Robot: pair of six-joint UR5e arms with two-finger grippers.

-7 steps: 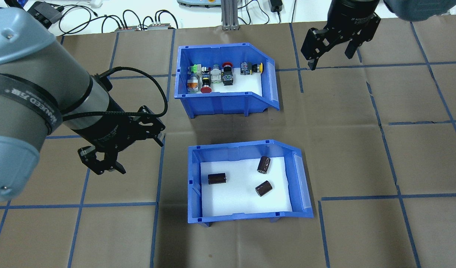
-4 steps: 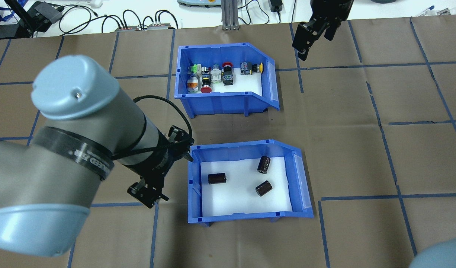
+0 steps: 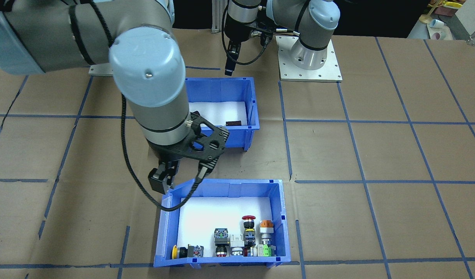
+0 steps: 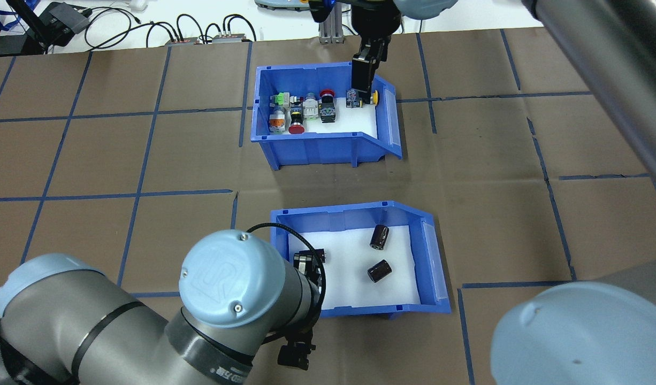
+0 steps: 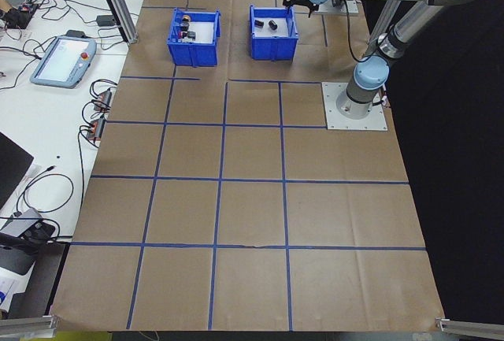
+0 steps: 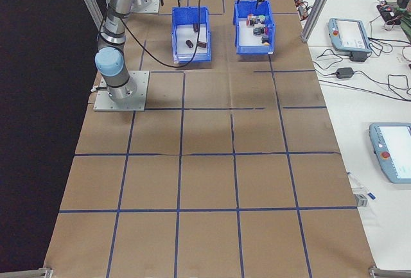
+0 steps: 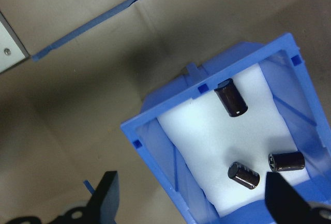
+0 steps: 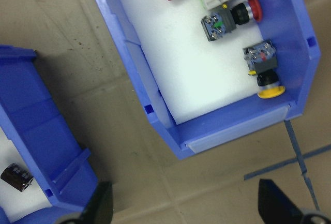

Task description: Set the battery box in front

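Only overhead shows battery box cylinders clearly.

Battery box: blue plastic open-top bin, white floor liner, sloped translucent front lip. Upright on brown-papered desk, nearer robot than switch bin. Three dark brown-black cylinders lying on liner, apart; one partly hidden.

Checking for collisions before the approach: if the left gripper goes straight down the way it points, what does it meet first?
Probably the battery box: the left gripper is open, straddling its blue side wall. Depth is unclear.
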